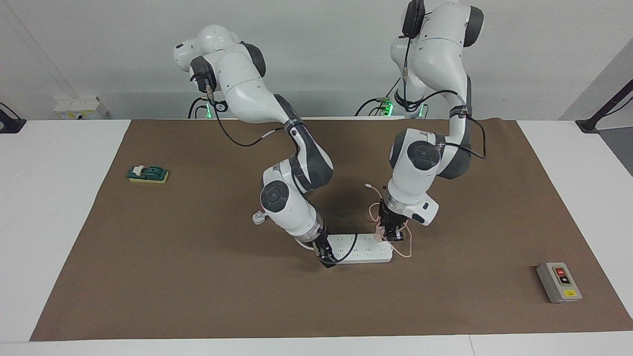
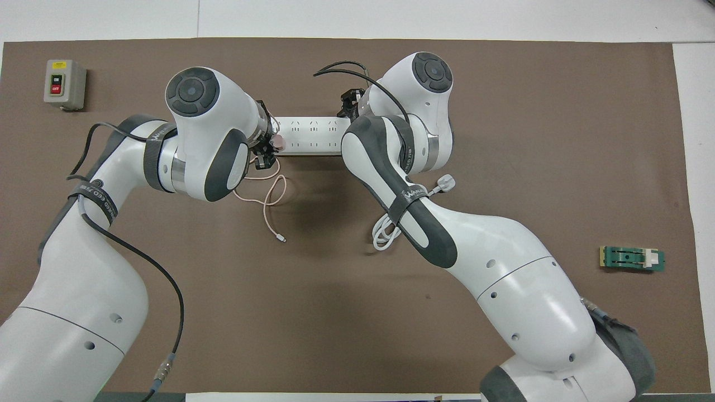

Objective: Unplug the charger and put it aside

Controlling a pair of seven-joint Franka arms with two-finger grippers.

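Left tool (image 1: 390,233) grips the charger (image 1: 380,232) at the strip (image 1: 363,248) end; right tool (image 1: 326,257) state indeterminate. Arm band reads "WANA".

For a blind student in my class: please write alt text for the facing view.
The left gripper is shut on a pink charger at one end of a white power strip, while the right gripper straddles its other end, open. A grey switch box sits apart.

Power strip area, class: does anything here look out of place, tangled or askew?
Nothing looks damaged or spilled. The charger's thin pink cable lies in a loose tangle on the mat beside the power strip, nearer the robots. The left tool is shut on the charger.
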